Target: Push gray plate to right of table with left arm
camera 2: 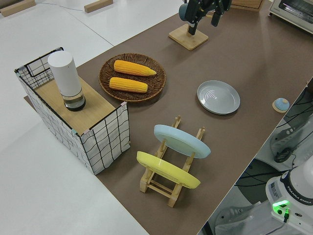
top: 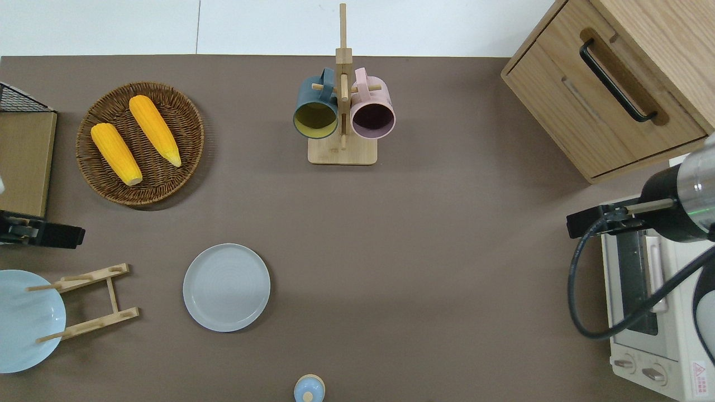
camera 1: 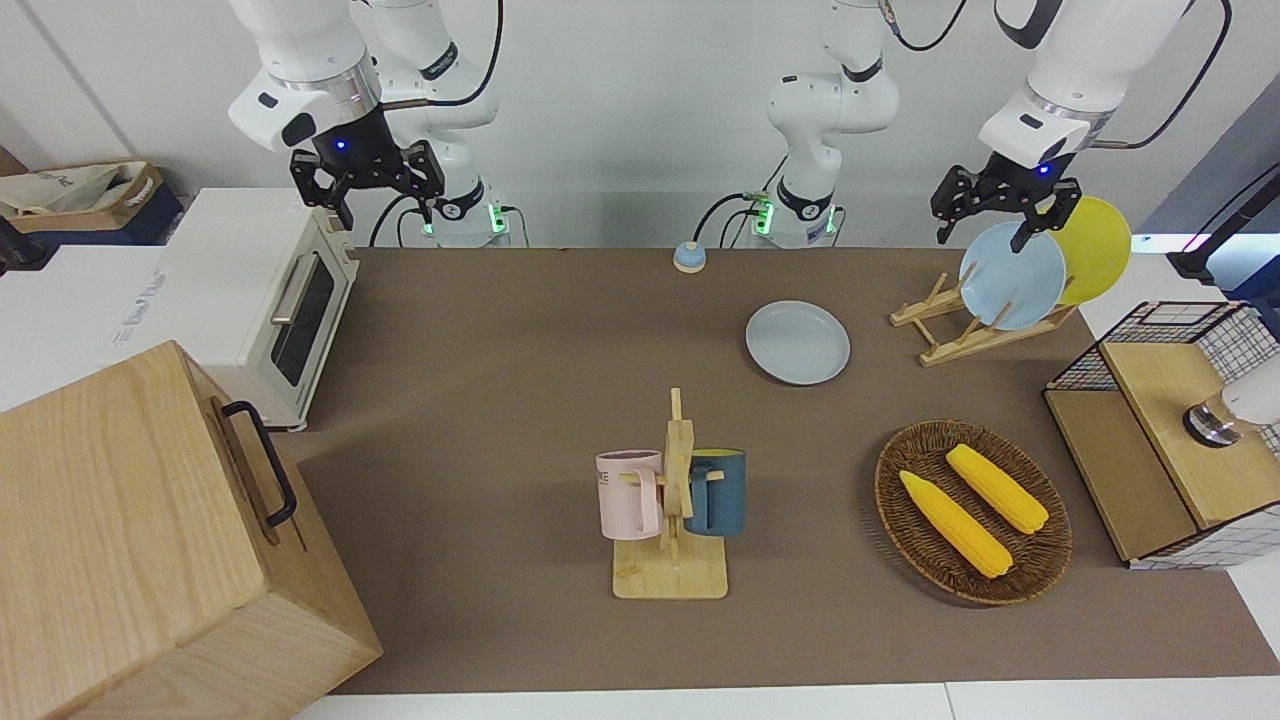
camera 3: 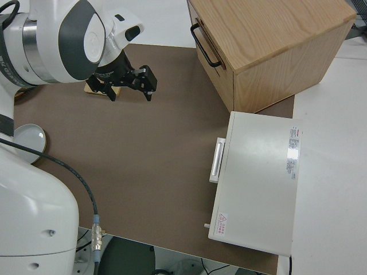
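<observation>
Push not started, by the look of it: gray plate [top: 226, 287] lies flat on the brown surface [top: 424, 251], lower left of centre in the overhead frame, beside the wooden plate rack [top: 89, 301], nothing touching it. Left gripper [camera 1: 1005, 205] hangs raised at upper right of the front frame, jaws spread, gripping nothing. Right gripper [camera 1: 367, 180] parked, jaws also spread. All of the task remains.

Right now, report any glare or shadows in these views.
Front view: soft shadows beside the wicker basket and mug rack. Left side view: light ring reflections on the gray plate. Right side view: bright glare patch on the toaster oven.
</observation>
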{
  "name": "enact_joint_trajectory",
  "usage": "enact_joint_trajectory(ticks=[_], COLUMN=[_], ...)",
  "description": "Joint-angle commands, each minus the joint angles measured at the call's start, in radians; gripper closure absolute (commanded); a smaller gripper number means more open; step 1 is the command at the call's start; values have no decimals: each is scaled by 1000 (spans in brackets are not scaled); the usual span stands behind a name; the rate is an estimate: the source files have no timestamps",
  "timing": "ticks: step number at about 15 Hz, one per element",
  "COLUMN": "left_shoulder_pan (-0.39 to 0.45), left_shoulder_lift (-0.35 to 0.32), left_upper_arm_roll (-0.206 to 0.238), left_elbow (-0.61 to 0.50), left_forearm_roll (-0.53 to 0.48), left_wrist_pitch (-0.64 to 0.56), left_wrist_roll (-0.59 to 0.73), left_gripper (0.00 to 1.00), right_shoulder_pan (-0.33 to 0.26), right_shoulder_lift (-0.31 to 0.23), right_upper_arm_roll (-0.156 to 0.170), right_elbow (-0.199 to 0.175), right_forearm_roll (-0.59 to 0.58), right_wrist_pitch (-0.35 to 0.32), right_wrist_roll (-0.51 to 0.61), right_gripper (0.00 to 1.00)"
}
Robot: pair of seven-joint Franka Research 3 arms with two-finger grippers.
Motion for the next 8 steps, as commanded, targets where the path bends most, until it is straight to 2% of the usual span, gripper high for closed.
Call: enact_joint_trajectory(ticks=[1,8], left_shoulder_pan=[2,8], left_shoulder_lift=[7,0], left_upper_arm_roll=[12,17], left_elbow=[-1,-53], left_forearm_roll=[14,-38], left_wrist_pitch=[-14,-11], left_wrist_roll=[2,-3], left_gripper=[7,9], right_shoulder_pan=[-11,-11], right_shoulder_lift=[-8,-8], right_upper_arm_roll=[6,4], right_elbow=[-1,1], right_forearm_roll=[8,8], right_wrist_pitch=[-12,-12], right_wrist_roll=[-1,-3], right_gripper=[17,17])
